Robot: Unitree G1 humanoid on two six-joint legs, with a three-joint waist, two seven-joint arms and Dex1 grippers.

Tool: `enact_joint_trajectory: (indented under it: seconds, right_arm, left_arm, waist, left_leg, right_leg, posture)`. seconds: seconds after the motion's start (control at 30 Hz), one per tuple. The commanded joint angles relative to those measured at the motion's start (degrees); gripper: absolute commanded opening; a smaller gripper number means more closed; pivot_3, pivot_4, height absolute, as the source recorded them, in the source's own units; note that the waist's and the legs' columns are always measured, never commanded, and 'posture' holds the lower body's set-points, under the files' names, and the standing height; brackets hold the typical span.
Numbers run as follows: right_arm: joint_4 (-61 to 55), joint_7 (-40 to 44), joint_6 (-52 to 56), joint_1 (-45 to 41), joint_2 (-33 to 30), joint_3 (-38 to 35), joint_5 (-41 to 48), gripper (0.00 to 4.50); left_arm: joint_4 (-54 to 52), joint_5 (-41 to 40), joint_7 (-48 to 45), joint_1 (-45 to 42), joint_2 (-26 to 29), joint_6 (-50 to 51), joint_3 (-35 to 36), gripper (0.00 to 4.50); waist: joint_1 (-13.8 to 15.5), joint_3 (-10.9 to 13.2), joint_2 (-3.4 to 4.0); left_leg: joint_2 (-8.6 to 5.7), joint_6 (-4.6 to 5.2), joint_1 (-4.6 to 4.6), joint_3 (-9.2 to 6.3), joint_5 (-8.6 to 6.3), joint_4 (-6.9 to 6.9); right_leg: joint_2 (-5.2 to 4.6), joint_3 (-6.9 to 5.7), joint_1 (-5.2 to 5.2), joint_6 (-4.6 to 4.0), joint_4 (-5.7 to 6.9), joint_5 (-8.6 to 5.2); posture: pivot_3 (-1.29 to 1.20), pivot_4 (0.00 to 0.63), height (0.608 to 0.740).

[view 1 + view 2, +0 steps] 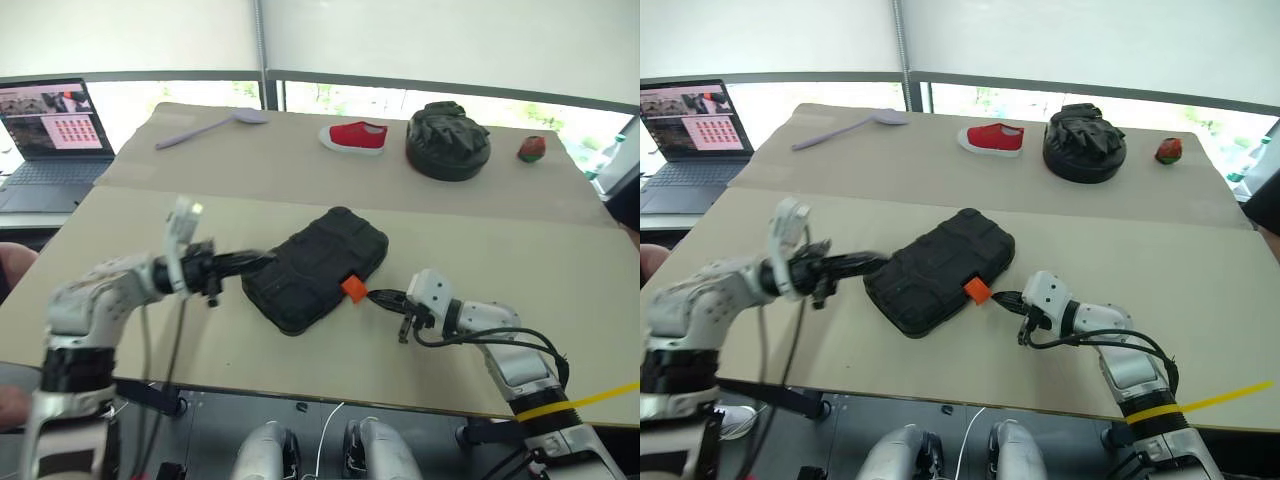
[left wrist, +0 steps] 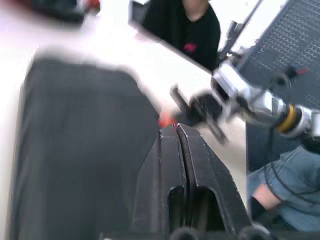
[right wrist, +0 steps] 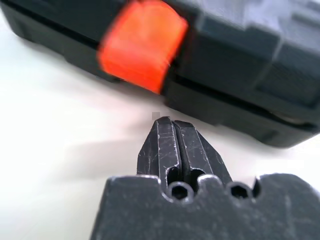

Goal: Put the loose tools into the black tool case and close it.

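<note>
The black tool case (image 1: 315,265) lies closed on the table, its orange latch (image 1: 353,288) facing the near edge. My left gripper (image 1: 265,262) is shut and empty, pointing level at the case's left end and hovering over the lid (image 2: 75,150). My right gripper (image 1: 372,296) is shut and empty, its tip just in front of the latch (image 3: 142,47) without touching it. The loose tools are out of view.
At the back of the table lie a lilac spoon (image 1: 205,128), a red shoe (image 1: 355,136), a round black bag (image 1: 447,140) and a small red-green object (image 1: 531,148). A laptop (image 1: 50,130) stands at far left. A person in black (image 2: 190,25) sits beyond the table.
</note>
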Motion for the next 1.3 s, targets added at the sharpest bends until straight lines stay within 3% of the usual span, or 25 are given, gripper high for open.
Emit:
enact_joint_trajectory:
  seconds: [0.03, 0.17, 0.33, 0.8, 1.3]
  right_arm:
    - [-7.00, -1.45, 3.28, 2.01, 0.06, -1.89, 2.22, 0.00]
    - [-11.01, -2.69, 6.03, 2.73, 0.98, -2.43, 3.68, 0.00]
    - [-15.13, -2.99, 10.40, 3.11, 0.92, -2.54, 5.87, 0.00]
    - [-7.36, -3.50, 7.39, -0.91, 3.43, 2.55, -0.62, 0.00]
    - [-1.15, -4.24, 4.29, -2.49, 7.31, 3.18, -1.59, 0.00]
  left_arm:
    - [8.97, 11.96, 1.00, -3.92, -2.46, -11.34, -9.02, 0.10]
    - [15.38, 19.57, 2.43, -6.11, -3.71, -13.99, -15.20, 0.10]
    - [14.46, 22.83, 3.26, -3.20, -3.68, -10.56, -18.75, 0.10]
    - [7.22, 20.27, 8.93, 2.60, -4.04, -4.04, -13.58, 0.10]
    - [5.94, 19.30, 10.81, 3.86, -4.29, -1.72, -11.97, 0.10]
  waist:
    - [-0.87, 0.00, 0.00]
    - [-1.36, 0.00, 0.00]
    - [-1.13, -0.14, 0.14]
    - [-1.23, -1.01, 0.21]
    - [-1.19, -1.02, 0.22]
  left_leg:
    - [0.00, 0.06, 0.02, 0.01, 0.03, -0.01]
    - [0.18, -0.10, 0.10, 0.01, 0.14, -0.08]
    - [0.27, -0.15, 0.34, -0.10, 0.16, -0.19]
    - [0.29, 0.17, 0.98, -0.14, -0.35, -0.32]
    - [0.30, -0.37, 1.04, -0.15, -0.33, -0.34]
  right_leg:
    - [0.06, 0.04, 0.00, 0.00, 0.00, 0.00]
    - [0.11, 0.09, -0.04, -0.05, 0.02, -0.02]
    - [0.05, 0.12, 0.10, -0.10, 0.05, -0.06]
    - [-0.05, 0.16, 0.78, -0.19, -0.10, -0.15]
    - [-0.06, 0.15, 0.84, -0.21, -0.14, -0.16]
  posture:
    - [0.00, 0.150, 0.740]
    - [0.00, 0.150, 0.740]
    - [0.00, 0.150, 0.740]
    - [0.00, 0.150, 0.740]
    - [0.00, 0.150, 0.740]
